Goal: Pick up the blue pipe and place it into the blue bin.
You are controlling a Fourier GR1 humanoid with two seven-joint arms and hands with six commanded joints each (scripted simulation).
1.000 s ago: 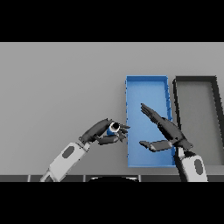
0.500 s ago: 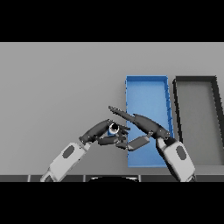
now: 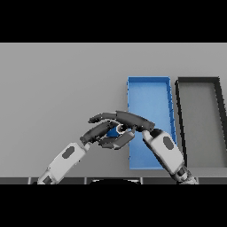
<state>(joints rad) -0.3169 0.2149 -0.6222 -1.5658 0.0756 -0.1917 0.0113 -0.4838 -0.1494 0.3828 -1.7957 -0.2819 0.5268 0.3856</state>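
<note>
Where left hand (image 3: 98,131) curls, blue pipe (image 3: 114,131) (half hidden)

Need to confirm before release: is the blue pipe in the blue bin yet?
Not yet. The blue pipe sits between both robot hands, left and right, just left of the blue bin.

The setting reads as a bare test bench or robotics lab workspace rather than a home or shop. A plain grey table (image 3: 57,80) fills the whole view, with no wall, window or furniture around it. On it lie only two shallow rectangular sorting bins: a blue bin (image 3: 149,80) and, just to its right and running parallel, a dark grey bin (image 3: 197,80) of like shape. Left of the blue bin the tabletop is a uniform, unmarked surface, without tools, dishes, papers or household clutter.
</note>
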